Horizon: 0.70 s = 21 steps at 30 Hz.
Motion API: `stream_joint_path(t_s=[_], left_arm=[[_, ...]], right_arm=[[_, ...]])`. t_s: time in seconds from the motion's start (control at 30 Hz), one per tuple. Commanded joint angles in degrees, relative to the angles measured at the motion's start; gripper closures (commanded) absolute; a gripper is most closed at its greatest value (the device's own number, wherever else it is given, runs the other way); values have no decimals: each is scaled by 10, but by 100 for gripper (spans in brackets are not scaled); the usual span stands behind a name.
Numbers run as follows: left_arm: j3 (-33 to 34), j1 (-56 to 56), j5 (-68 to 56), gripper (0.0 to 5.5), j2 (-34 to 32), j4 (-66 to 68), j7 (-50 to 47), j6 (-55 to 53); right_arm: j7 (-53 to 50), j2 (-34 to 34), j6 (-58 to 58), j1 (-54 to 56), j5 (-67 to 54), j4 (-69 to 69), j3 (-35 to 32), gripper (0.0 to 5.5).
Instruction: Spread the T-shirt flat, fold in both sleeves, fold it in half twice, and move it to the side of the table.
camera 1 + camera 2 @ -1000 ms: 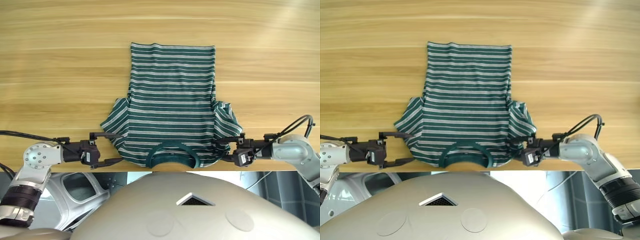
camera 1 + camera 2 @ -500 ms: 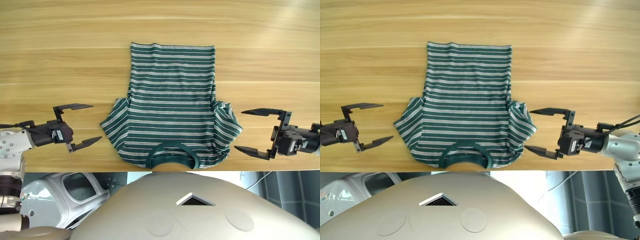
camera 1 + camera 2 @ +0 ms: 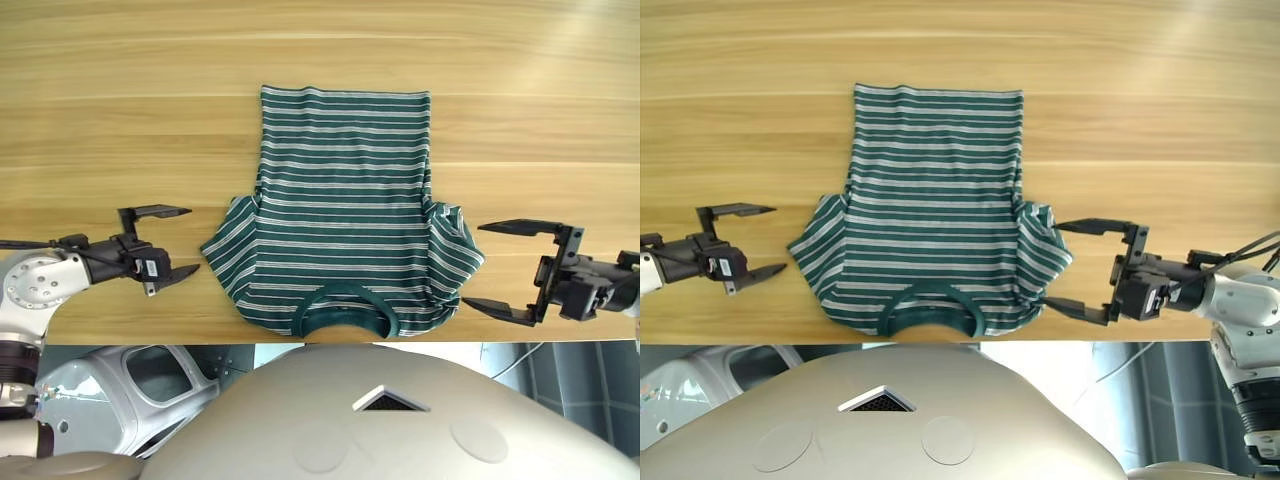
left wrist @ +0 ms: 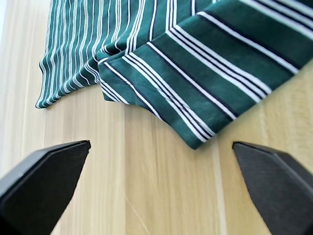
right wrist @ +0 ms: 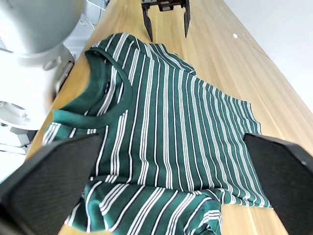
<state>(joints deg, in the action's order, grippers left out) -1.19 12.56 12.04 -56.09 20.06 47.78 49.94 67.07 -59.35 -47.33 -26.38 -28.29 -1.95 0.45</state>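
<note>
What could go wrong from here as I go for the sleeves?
1. The right sleeve lies bunched against the body of the T-shirt, so the open right pincer may pinch several layers at once.
2. The collar sits at the near edge of the table; a pull toward the robot could drag cloth off.

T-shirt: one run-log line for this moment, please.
T-shirt: spread, sleeves not folded | left gripper: open, beside it | right gripper: open, at its edge
</note>
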Motion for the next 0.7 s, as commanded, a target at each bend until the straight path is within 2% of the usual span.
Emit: stream_joint_path(t_s=[0.03,0.27,0.67,0.7], left_arm=[[-34,-29,53,10,5,28,-18,-11],[-82,-60,85,10,2,60,-41,-4],[-125,-61,52,10,-5,80,-41,34],[-129,-71,56,29,0,95,-44,34]], right_arm=[[13,9,8,0,-3,-12,-6,14],[25,25,14,-1,-1,-23,-8,14],[34,38,21,3,-4,-33,-9,14],[34,41,23,8,0,-30,-7,10]])
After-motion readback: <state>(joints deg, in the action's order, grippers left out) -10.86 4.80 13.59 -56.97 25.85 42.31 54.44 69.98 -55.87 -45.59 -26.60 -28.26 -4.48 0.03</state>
